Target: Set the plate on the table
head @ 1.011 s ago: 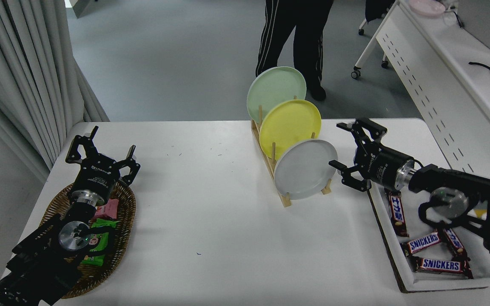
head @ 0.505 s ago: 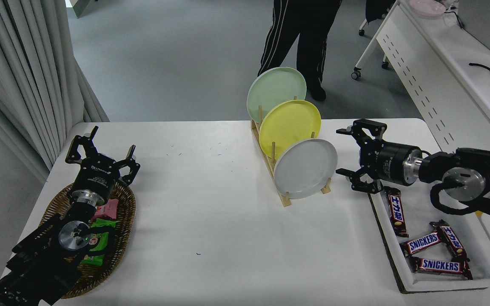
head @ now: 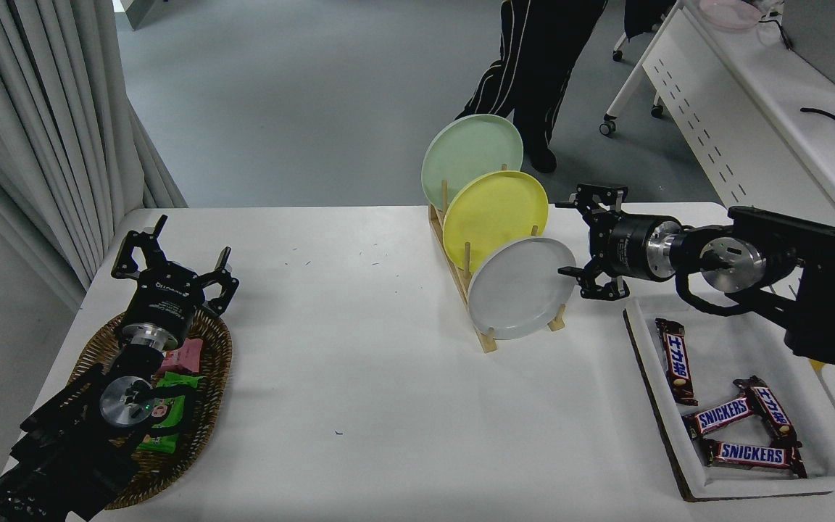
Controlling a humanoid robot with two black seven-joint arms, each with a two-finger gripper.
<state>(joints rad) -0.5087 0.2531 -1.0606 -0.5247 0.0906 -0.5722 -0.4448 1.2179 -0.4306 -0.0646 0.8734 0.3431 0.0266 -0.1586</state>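
The right pincer [head: 578,239] hangs released, its two fingers spread wide, one high near the yellow plate [head: 493,214] and one low beside the right edge of the plate [head: 521,287]. It grips nothing, and whether the low finger touches the grey rim cannot be told from this angle. The arm reaches in level from the right, wrist pointing left toward the rack.

The plate stands nearly upright in the front slot of the wooden rack [head: 470,290], leaning back against the yellow plate, with a pale green plate [head: 470,156] behind that one. The step in hand looks like the approach to a rim grasp. To do it well, the pincer should likely slide its fingers over the plate's right rim so one lands on the front face and one on the back, without nudging the yellow plate behind. A shallow bite on a smooth rim may slip, so a deeper hold seems wise before it closes.

The lift should then go up and clear of the rack's pegs before any sideways travel, or the rack may tip or drag. The bare surface [head: 388,377] in front of the rack offers room to lay the plate flat.

To the right lies a tray of chocolate bars [head: 722,413]. The left pincer [head: 171,279] rests parked, fingers spread, over a wicker basket [head: 211,406] at the lower left.
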